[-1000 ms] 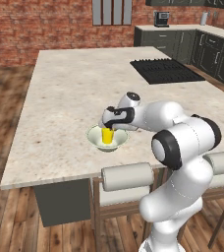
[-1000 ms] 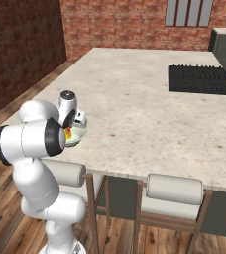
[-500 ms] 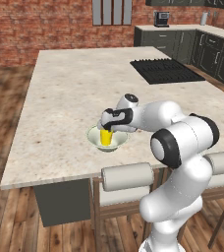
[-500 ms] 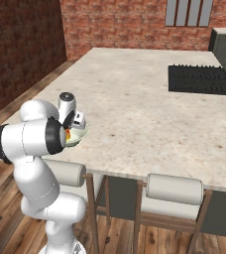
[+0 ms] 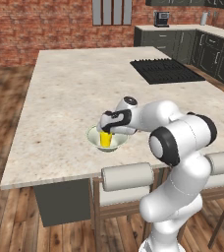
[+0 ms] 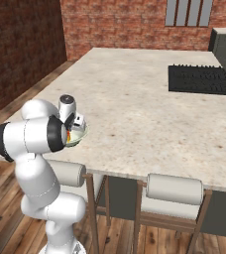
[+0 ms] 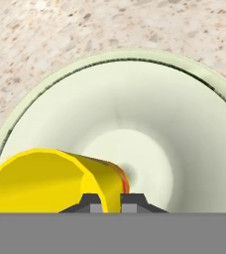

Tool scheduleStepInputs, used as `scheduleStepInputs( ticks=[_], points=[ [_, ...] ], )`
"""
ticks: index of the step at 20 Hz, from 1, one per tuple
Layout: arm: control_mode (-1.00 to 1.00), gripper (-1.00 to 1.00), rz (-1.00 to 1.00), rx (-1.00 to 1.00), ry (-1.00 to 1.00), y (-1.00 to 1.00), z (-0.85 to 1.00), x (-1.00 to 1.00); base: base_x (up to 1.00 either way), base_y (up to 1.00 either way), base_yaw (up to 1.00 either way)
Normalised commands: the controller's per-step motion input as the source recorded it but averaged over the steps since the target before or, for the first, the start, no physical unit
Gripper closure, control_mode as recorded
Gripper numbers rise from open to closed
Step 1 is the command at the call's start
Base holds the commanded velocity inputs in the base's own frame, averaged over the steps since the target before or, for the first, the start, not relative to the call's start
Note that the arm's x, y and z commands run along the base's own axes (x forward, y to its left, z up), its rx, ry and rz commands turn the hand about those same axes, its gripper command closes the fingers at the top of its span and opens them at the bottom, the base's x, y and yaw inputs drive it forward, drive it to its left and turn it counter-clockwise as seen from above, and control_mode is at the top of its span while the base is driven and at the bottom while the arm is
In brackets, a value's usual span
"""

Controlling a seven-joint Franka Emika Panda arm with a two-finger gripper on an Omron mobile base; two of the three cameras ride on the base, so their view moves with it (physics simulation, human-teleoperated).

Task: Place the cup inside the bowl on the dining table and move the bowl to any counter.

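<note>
Gripper (image 7: 108,202) pinches cup (image 7: 45,181) rim inside bowl (image 7: 149,124).

cup (image 5: 105,140) in bowl (image 5: 95,134), on dining table (image 5: 74,93)

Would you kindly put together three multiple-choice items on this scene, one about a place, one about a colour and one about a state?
1. Where is the cup?
A. On the cooktop
B. Inside the bowl
C. On a stool

2. What colour is the cup?
A. Yellow
B. Blue
C. Black

3. How does the tool stand?
A. Wide open above the table
B. Shut on the bowl's rim
C. Shut on the cup's wall

Answers:
1. B: in the left base view the cup sits within the bowl on the table.
2. A: the hand view shows its bright yellow wall over the pale bowl.
3. C: in the hand view the two fingertips pinch the cup's rim wall between them.
</note>
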Motion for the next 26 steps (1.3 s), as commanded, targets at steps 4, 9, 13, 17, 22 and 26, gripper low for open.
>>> scheduleStepInputs(
  ticks=[4, 9, 13, 17, 22, 26],
  points=[
    [-1.00, 1.00, 0.00, 0.00, 0.00, 0.00, -0.10, 0.00, 0.00, 0.00, 0.00],
    [-1.00, 1.00, 0.00, 0.00, 0.00, 0.00, -0.02, 0.00, 0.00, 0.00, 0.00],
    [-1.00, 1.00, 0.00, 0.00, 0.01, 0.00, 0.00, 0.00, 0.00, 0.00, 0.00],
    [-1.00, 1.00, 0.00, 0.00, 0.00, 0.00, -0.06, 0.00, 0.00, 0.00, 0.00],
    [-1.00, 1.00, 0.00, 0.00, 0.00, 0.00, -0.14, 0.01, 0.00, 0.00, 0.00],
    [-1.00, 1.00, 0.00, 0.00, 0.00, 0.00, 0.00, 0.00, 0.00, 0.00, 0.00]
  ],
)
